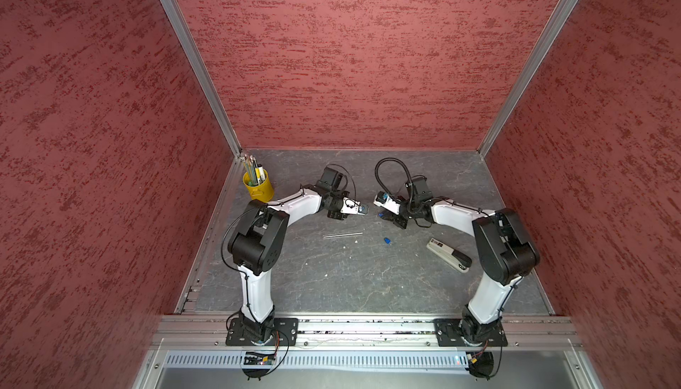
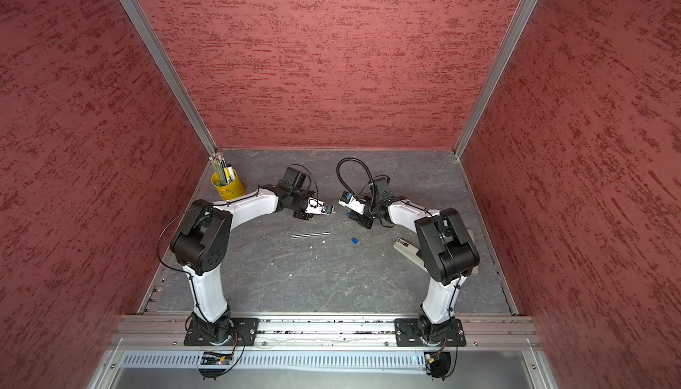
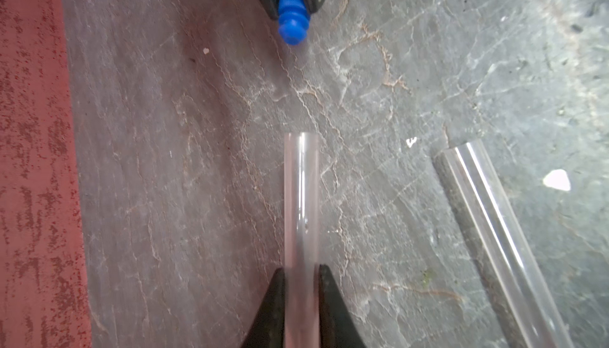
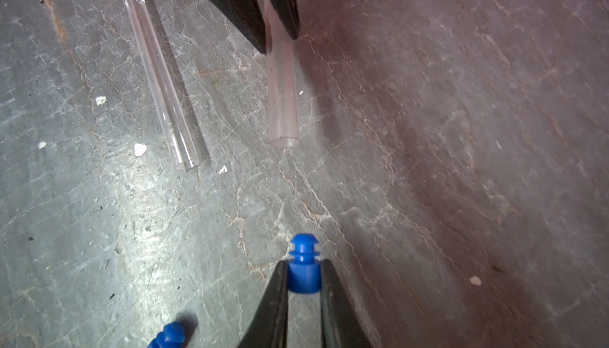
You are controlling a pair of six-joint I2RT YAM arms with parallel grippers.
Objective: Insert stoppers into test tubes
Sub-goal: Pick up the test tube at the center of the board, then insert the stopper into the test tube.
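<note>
Test tubes come as a pair, one gripped and one lying free. Farthest left, in the back corner, a yellow cup (image 1: 258, 187) of pens stands on the grey surface (image 1: 368, 287). Moving right, the second test tube (image 1: 342, 235) lies flat on the surface with its length running left to right, untouched by either arm. Just behind its right end is the left tool (image 1: 363, 209), drawn in narrow around the held test tube (image 3: 301, 198). Both fingers press on the glass, and a long stretch of tube reaches out past the fingertips. The open mouth of that tube faces the held stopper (image 4: 304, 274), with a clear gap between the two. The right tool (image 4: 304, 261) is pinched tight on the stopper's wide end, and the ribbed narrow end sticks out beyond the fingertips toward the tube. A loose stopper (image 1: 386, 240) lies on the surface in front of the right tool, to the right of the second test tube and well apart from it. Farther right a stapler (image 1: 449, 255) rests beside the right arm's elbow. Small white specks dot the surface around the tubes
</note>
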